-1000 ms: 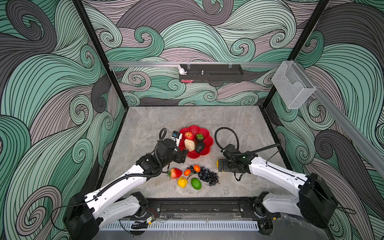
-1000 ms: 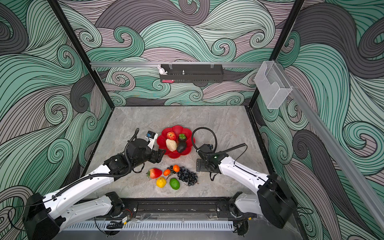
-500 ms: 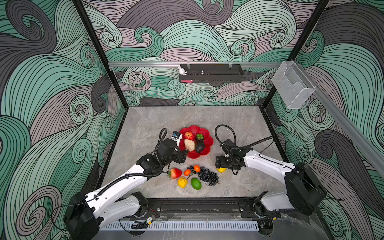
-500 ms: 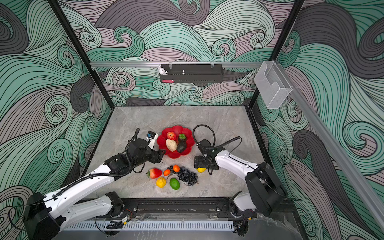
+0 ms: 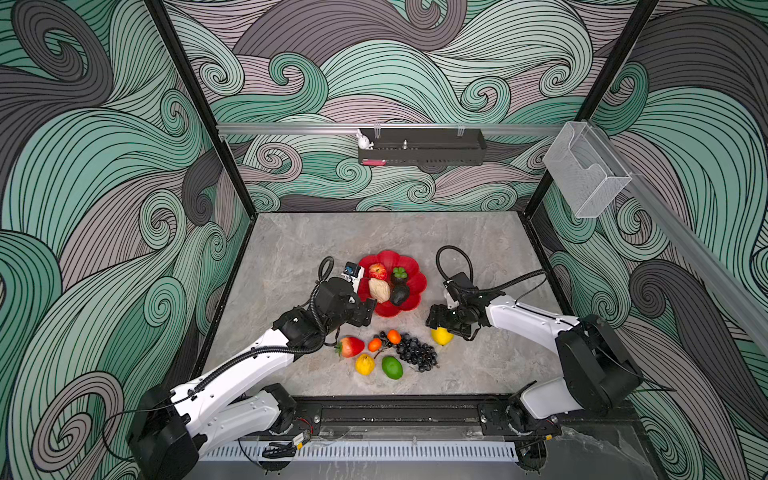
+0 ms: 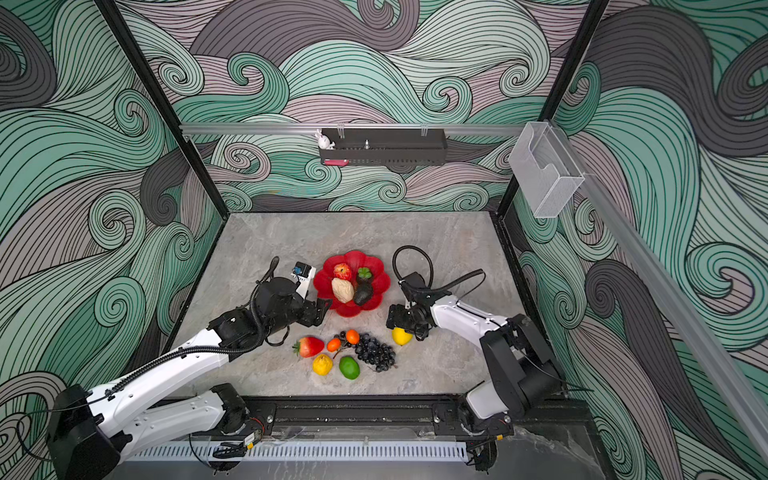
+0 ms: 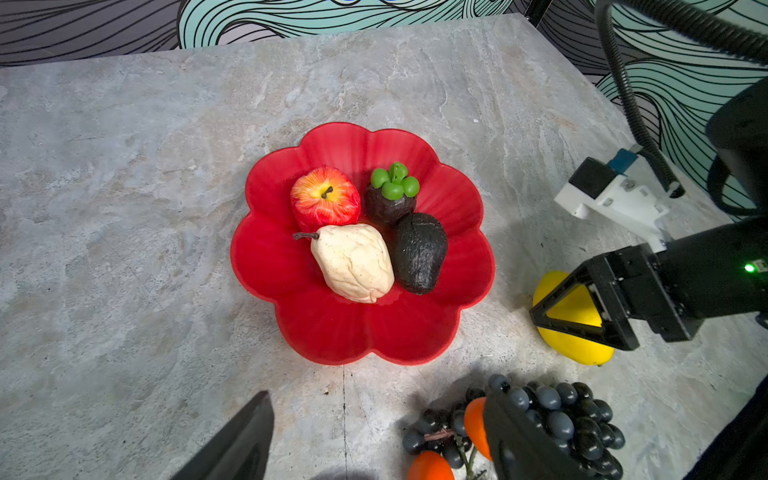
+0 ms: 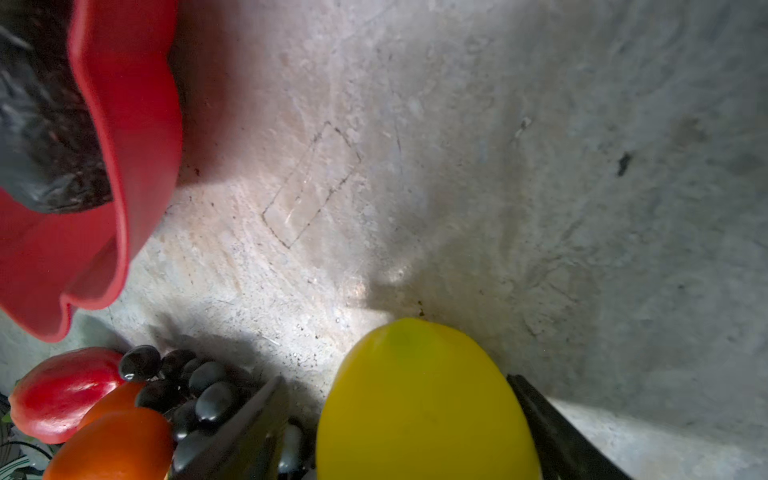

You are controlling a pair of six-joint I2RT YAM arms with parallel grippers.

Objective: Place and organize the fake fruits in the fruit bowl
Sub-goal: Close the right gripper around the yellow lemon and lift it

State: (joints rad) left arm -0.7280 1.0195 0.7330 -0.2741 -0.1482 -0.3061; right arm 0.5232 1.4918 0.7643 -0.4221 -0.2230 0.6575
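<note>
Here, grey marbled tabletop (image 5: 374, 237) bears the fruit bowl (image 5: 388, 259) amid swirl-patterned walls (image 5: 415, 70).

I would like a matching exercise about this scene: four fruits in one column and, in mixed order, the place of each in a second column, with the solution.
Fruits
1. red apple
2. grape bunch
3. green lime
4. large yellow fruit

Places
A. between the fingers of the right end effector
B. in the fruit bowl
C. on the table, beside the small yellow fruit
D. on the table, touching the small orange fruits

Pairs: 1-B, 2-D, 3-C, 4-A.
</note>
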